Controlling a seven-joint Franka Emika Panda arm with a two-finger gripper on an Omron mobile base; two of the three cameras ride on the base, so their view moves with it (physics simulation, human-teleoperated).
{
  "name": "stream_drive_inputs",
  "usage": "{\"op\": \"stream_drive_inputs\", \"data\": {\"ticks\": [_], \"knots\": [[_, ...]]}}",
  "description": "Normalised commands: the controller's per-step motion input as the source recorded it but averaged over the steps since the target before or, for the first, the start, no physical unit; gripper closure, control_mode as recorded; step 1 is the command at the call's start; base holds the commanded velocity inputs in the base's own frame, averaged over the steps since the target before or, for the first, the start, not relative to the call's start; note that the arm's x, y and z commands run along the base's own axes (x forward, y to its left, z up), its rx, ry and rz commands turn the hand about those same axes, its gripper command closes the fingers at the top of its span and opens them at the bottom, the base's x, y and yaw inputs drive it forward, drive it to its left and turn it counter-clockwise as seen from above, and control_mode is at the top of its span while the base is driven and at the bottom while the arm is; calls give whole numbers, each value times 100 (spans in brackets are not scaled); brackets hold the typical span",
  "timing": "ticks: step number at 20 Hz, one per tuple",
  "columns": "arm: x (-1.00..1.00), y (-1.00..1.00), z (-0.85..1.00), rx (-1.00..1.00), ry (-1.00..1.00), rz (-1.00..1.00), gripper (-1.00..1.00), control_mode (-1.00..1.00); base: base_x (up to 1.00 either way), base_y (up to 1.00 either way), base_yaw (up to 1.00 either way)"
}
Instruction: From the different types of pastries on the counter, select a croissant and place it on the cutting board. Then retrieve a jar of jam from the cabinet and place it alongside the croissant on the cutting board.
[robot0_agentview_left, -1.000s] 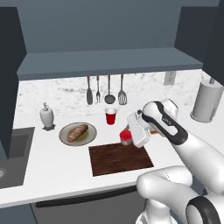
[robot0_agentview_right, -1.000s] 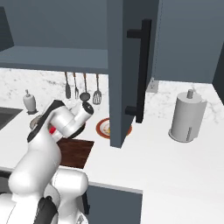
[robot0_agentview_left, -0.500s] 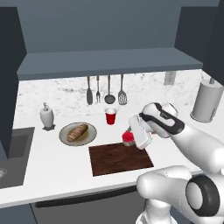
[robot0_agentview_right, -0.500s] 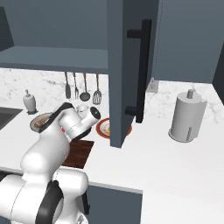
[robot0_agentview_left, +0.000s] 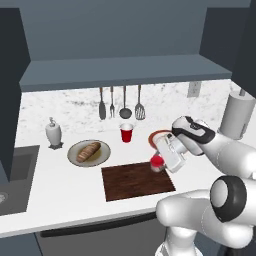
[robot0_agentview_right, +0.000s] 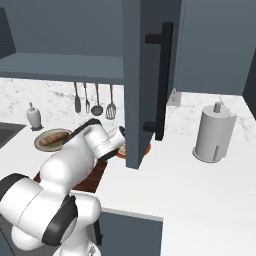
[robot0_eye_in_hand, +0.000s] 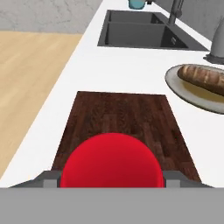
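1. Our gripper (robot0_agentview_left: 161, 161) is closed on the jar (robot0_agentview_left: 157, 162), hanging just above the right end of the board (robot0_agentview_left: 136, 181); in the hand view the jar's red top (robot0_eye_in_hand: 112, 161) sits between the fingers with the board (robot0_eye_in_hand: 122, 118) spread beneath it.
2. Over the last second the jar has come down and forward, from beside the red cup's side of the bench to the board's right edge. We judge the carry nearly done, with only the lowering and release left.
3. We see no croissant on the board. The plate (robot0_agentview_left: 156, 138) behind the arm is mostly hidden, so we cannot tell what it holds.
4. Count: one jar, one board, one loaf (robot0_agentview_left: 88, 151) on its plate (robot0_agentview_left: 75, 157), one cup (robot0_agentview_left: 127, 133), four utensils (robot0_agentview_left: 120, 103) hanging on the wall, one paper-towel roll (robot0_agentview_left: 237, 116), one bottle (robot0_agentview_left: 53, 133), one sink (robot0_eye_in_hand: 148, 35).
5. The cabinet door (robot0_agentview_right: 145, 85) stands open over the bench (robot0_agentview_left: 60, 192).
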Motion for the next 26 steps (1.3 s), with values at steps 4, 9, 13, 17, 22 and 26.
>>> {"op": "stream_drive_inputs", "data": {"ticks": [4, 9, 13, 17, 22, 26], "knots": [[-3, 8, -54, 0, -9, -15, 100, -100, 0, 0, 0], [4, 18, -37, 0, -7, -23, 100, -100, 0, 0, 0], [6, 1, -19, 0, 0, -12, 100, -100, 0, 0, 0], [54, 0, -25, 1, 0, -2, 100, -100, 0, 0, 0], [27, 0, -42, 0, -1, 2, 100, -100, 0, 0, 0], [0, -12, -59, 0, 0, 7, 100, -100, 0, 0, 0]]}}
